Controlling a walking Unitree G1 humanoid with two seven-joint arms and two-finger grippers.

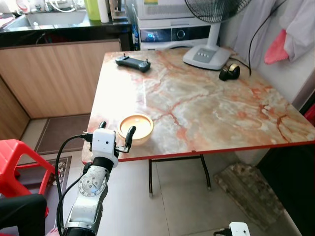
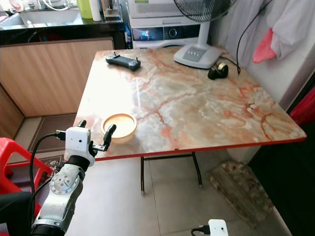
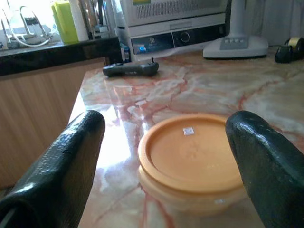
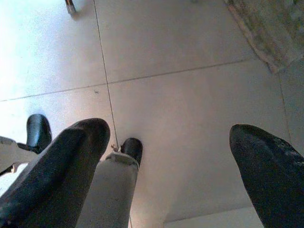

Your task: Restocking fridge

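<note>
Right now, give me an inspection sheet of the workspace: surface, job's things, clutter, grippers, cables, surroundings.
Surface: marble-pattern table, red edge, glossy.
Job's things: round container with orange lid, shut, near the table's front left corner.
Clutter: black controller at the far left; fan base and tape roll at the far right.
Grippers: left gripper open, higher than the container, not touching; right gripper open, hanging over the floor.
Cables: black cable on the left arm; fan cord.
Surroundings: red stool, wooden counter, appliance, mat.
</note>
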